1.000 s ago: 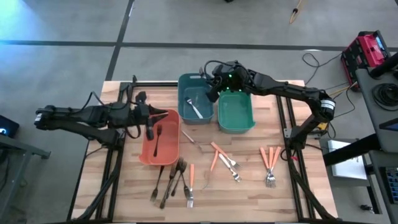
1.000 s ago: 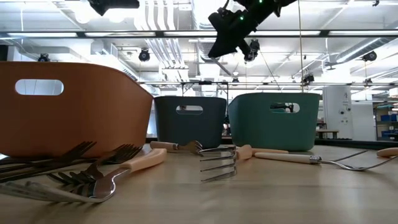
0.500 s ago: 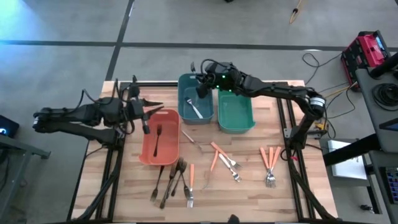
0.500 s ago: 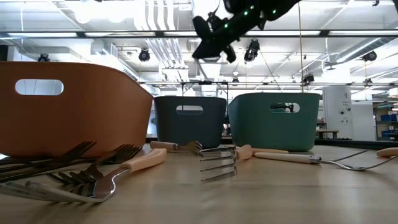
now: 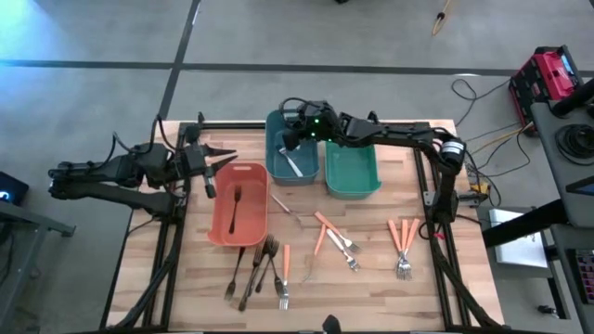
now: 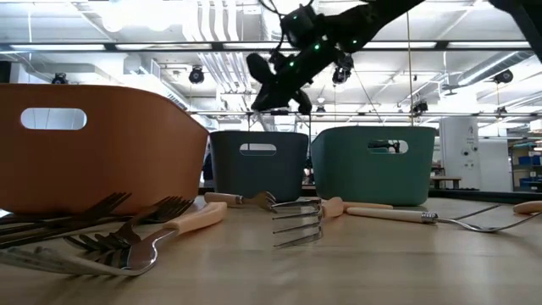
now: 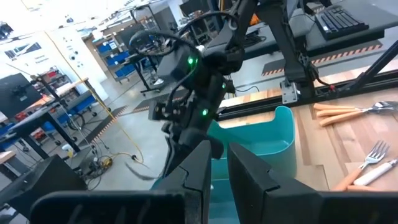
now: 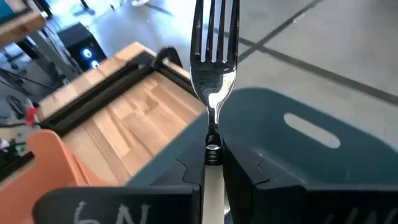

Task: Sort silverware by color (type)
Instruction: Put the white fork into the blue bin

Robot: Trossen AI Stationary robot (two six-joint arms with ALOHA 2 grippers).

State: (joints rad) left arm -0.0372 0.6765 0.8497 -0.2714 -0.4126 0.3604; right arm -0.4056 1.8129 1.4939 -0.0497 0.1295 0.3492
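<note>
My right gripper (image 5: 290, 139) hangs over the blue bin (image 5: 276, 160), shut on a fork (image 8: 214, 43) with shiny silver tines. One silver fork (image 5: 293, 165) lies in that bin. A dark fork (image 5: 234, 206) lies in the salmon bin (image 5: 251, 232). The green bin (image 5: 351, 172) stands to the right of the blue one. My left gripper (image 5: 219, 158) hovers at the salmon bin's far left corner, its fingers (image 7: 202, 168) close together with nothing between them. Dark forks (image 5: 255, 269) and orange-handled forks (image 5: 329, 237) lie loose on the table's near half. My right gripper pinches the fork between its two fingers at the neck (image 8: 213, 138), where the silver head meets a pale handle. The fork lies along the fingers, its tines sticking out ahead of the tips. It is lifted clear above the blue bin.
Another group of orange-handled forks (image 5: 402, 246) lies near the table's right edge. A single thin utensil (image 5: 286, 209) lies between the salmon bin and the loose forks. The three bins fill the far middle of the table.
My right gripper has carried the fork toward the table's left and downward, from above the green bin's far edge to above the blue bin, rolling as it went. My left gripper has drawn back from over the salmon bin toward the left edge, rising a little and rolling.
</note>
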